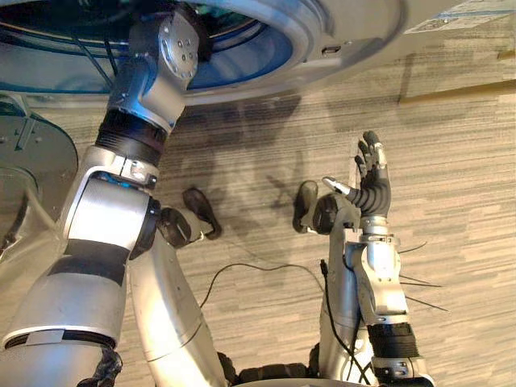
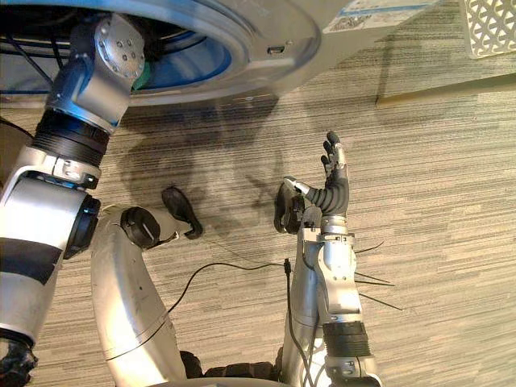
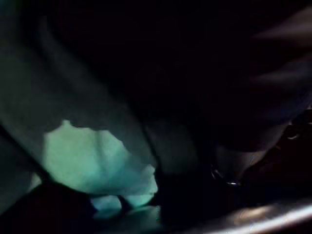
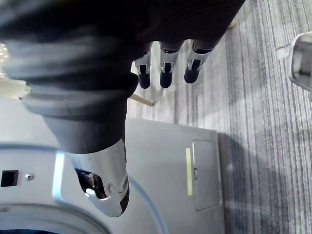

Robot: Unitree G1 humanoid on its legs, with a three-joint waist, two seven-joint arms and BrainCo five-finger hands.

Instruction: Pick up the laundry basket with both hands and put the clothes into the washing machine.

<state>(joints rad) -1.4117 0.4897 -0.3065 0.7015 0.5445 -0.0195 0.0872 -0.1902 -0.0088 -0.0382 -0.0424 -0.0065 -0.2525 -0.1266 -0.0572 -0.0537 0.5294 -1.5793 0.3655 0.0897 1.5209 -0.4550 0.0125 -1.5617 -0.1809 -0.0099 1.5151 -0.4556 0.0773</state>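
Reaches with the left arm (image 1: pixel 145 81) through the round opening of the washing machine (image 1: pixel 322 32), past a smooth silver-grey ring and into the blue-lit drum (image 1: pixel 242 64). Has the left hand deep in that dark drum, its fingers spread wide. Looks from that wrist onto pale green cloth (image 3: pixel 92 161), soft and crumpled, lying among darker folds inside the drum. Holds the right hand (image 2: pixel 333 189) up over the floor (image 1: pixel 451 161), with straight fingers close side by side and the thumb set apart, gripping nothing. Leaves the white laundry basket (image 2: pixel 490 28), of open lattice plastic, at the far upper right of the right eye view, well apart from both hands. Bears a small label (image 1: pixel 455 18) on the machine's grey casing, with print too small to read. Bears also a narrow yellow strip (image 4: pixel 188 171) just beside a small rectangular hatch (image 4: pixel 205 173) on the front panel, with no legible writing. Stands on carpet of fine grey-brown stripes.
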